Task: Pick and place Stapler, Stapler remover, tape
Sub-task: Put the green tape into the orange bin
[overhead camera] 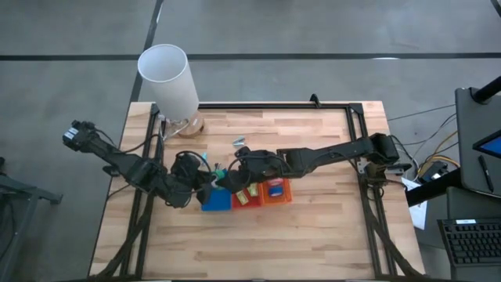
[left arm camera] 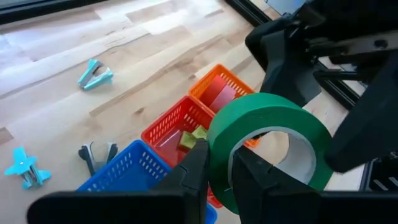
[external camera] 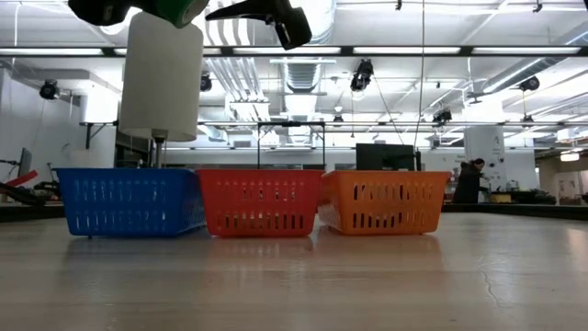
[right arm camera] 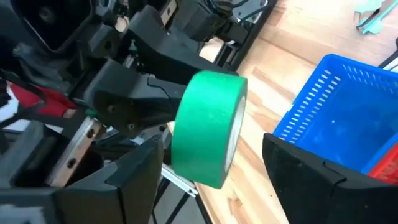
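The left gripper (left arm camera: 217,171) is clamped on the green tape (left arm camera: 267,146), one finger inside the ring, one outside, pinching the wall of the roll. The right gripper (right arm camera: 214,168) sits around that same roll with its jaws wide apart, one finger on each side and neither touching. The roll hangs in the air between the two arms, just beside the blue basket (right arm camera: 336,118) and above the table (overhead camera: 313,227).

This looks like a hand-over: left offers, right is lined up to take. Next call, by my reading: the right jaws need to close squarely on the roll's broad outer band before the left lets go, or the ring could slip and drop outside the baskets.

The tape itself is a wide, bright green ring with a pale core, smooth-sided, upright on edge, rigid enough to be pinched.

Outward now: from above, blue, then the red basket (overhead camera: 246,199), then the orange basket (overhead camera: 275,191), all in a row under the grippers. Small yellow-green blocks (left arm camera: 191,137) lie in the red one. On the bare wood, three remover-like tools: a pale blue one (left arm camera: 95,74), a dark one (left arm camera: 97,155), another blue one (left arm camera: 25,169).
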Controlling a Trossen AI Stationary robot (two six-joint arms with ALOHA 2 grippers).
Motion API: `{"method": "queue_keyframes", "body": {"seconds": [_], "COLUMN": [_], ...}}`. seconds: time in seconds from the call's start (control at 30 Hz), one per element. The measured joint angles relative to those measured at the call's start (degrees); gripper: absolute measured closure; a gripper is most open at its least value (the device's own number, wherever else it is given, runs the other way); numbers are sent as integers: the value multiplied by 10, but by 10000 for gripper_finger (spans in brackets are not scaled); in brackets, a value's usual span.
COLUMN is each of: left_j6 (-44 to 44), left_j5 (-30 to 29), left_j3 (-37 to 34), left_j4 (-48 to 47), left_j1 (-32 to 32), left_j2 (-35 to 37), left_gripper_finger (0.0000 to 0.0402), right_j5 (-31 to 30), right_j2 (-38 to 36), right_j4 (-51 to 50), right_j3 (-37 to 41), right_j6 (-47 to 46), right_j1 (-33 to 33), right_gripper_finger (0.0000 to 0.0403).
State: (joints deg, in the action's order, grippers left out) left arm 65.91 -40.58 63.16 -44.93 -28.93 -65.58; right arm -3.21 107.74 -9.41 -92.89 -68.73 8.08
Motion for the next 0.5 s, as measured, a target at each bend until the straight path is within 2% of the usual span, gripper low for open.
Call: {"method": "queue_keyframes", "body": {"seconds": [0.27,0.5], "left_j6": [-23,-37], "left_j5": [0,1], "left_j3": [-1,-1], "left_j4": [13,21], "left_j1": [1,1], "left_j2": [0,0], "left_gripper_finger": [346,332], "right_j5": [2,5], "right_j2": [1,1], "right_j4": [-3,-5], "right_j3": [-1,-1], "right_j6": [1,39], "right_j1": [0,0], "right_gripper_finger": [213,283]}}
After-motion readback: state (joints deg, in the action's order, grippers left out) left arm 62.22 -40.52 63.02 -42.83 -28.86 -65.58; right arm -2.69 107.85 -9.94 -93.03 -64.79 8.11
